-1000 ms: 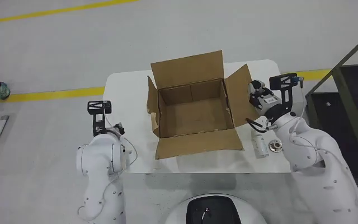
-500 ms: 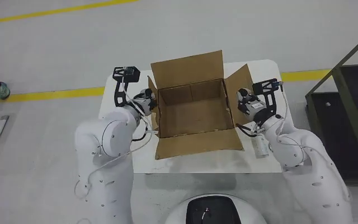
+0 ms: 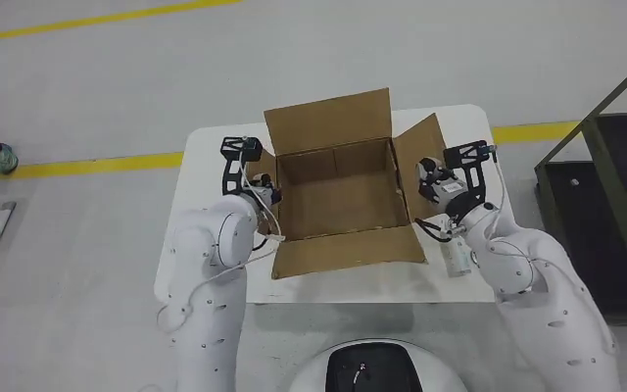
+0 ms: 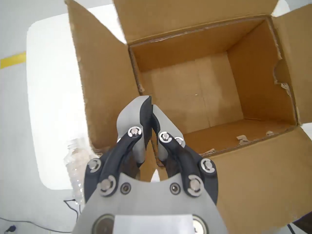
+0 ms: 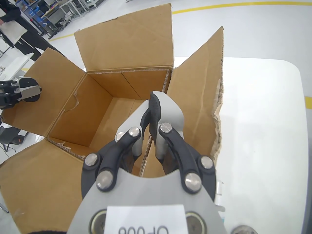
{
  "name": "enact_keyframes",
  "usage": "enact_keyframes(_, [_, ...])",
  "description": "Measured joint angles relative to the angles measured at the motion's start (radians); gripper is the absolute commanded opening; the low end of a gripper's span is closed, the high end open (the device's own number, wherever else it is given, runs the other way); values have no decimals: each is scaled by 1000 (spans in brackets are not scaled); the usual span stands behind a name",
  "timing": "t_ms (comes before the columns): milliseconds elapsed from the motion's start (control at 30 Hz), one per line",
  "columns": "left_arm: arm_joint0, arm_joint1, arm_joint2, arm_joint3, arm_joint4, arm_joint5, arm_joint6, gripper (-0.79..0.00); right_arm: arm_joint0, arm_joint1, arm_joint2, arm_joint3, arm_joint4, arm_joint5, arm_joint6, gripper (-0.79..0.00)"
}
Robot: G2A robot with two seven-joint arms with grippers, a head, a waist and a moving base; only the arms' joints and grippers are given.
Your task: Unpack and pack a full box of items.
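An open cardboard box stands in the middle of the white table, all flaps spread and its floor bare. My left gripper hangs at the upright left flap, by the middle of the box's left side; its fingers are shut, with nothing visible between the tips. My right gripper sits over the fold of the right flap, shut as well. From the right wrist, the left gripper shows across the box.
A clear crumpled plastic bottle lies on the table just outside the left flap. A small white bottle lies on the table beside my right arm. A dark frame stands off the table's right side.
My left arm swung from the table's left edge to the box's left flap. The right gripper moved in toward the right flap, then held still.
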Motion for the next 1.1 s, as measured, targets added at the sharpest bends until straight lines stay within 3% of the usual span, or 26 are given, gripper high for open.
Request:
enact_keyframes(933, [52,21,-20,30,131,50,23,-785,-6,6,-2,29,15,91,9,-785])
enact_keyframes(1100, [45,23,-24,70,131,50,48,-785,-6,7,-1,33,23,98,9,-785])
